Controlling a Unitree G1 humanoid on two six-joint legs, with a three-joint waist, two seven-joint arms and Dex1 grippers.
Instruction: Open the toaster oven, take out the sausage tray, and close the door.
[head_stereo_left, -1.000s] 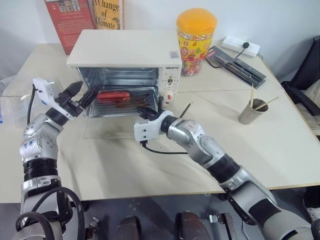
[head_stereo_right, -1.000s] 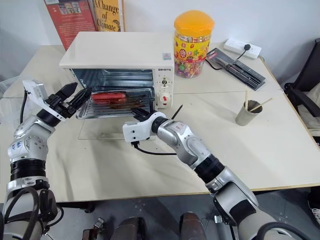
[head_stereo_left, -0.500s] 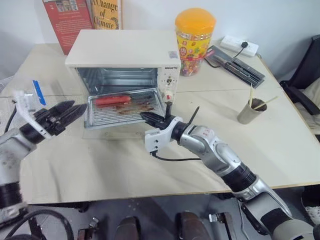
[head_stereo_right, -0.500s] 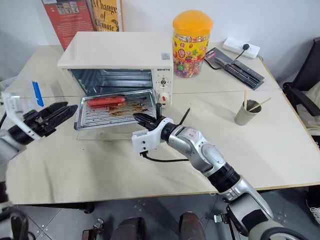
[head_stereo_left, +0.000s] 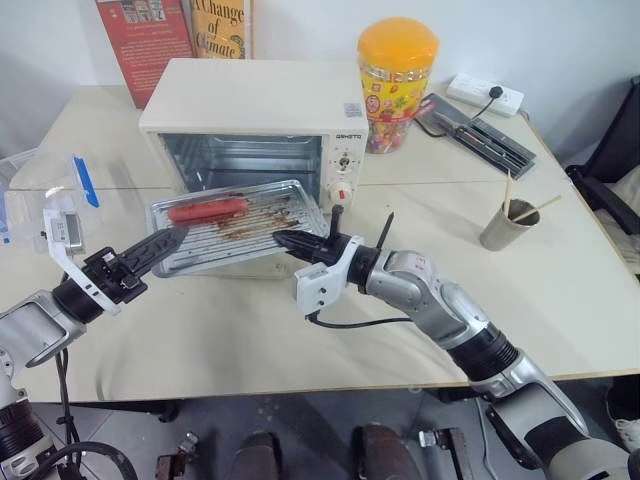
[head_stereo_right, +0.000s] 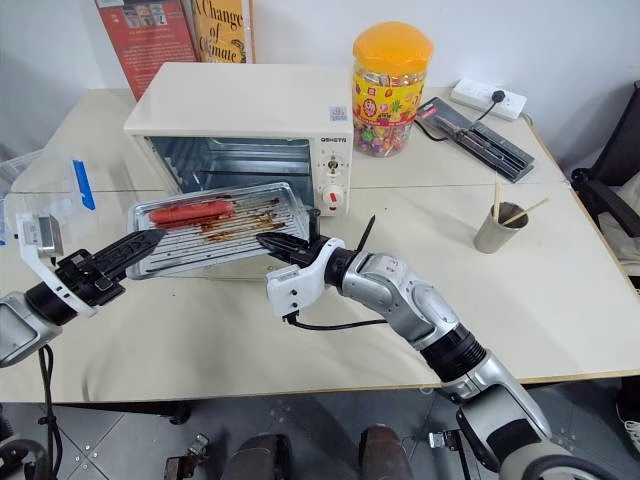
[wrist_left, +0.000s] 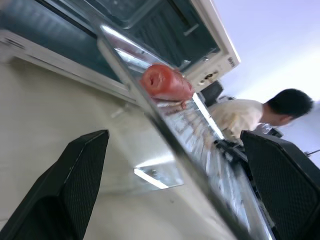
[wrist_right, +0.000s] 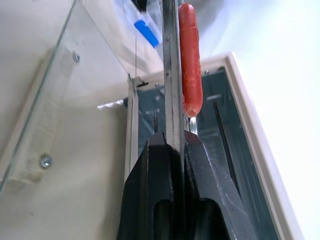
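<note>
The cream toaster oven (head_stereo_left: 250, 110) stands with its glass door (wrist_right: 55, 110) folded flat on the table. The silver sausage tray (head_stereo_left: 240, 222), with one red sausage (head_stereo_left: 207, 210) on its rack, hangs over the door just in front of the oven mouth. My right gripper (head_stereo_left: 285, 240) is shut on the tray's front right edge (wrist_right: 172, 100). At the tray's front left corner, my left gripper (head_stereo_left: 163, 243) is open. In the left wrist view its fingers (wrist_left: 82, 170) stand wide on either side of the tray's rim (wrist_left: 165, 145) without touching it.
A clear plastic box with a blue clip (head_stereo_left: 50, 200) lies at the left edge. An orange-lidded candy jar (head_stereo_left: 396, 80), a power strip (head_stereo_left: 483, 93) and a cup with sticks (head_stereo_left: 505, 225) stand to the right. Books (head_stereo_left: 170, 30) lean behind the oven. A person (wrist_left: 250, 112) sits beyond.
The right gripper has drawn the tray out of the oven toward me. The left arm has pulled back and rolled, and its open fingers now flank the tray's left corner.
</note>
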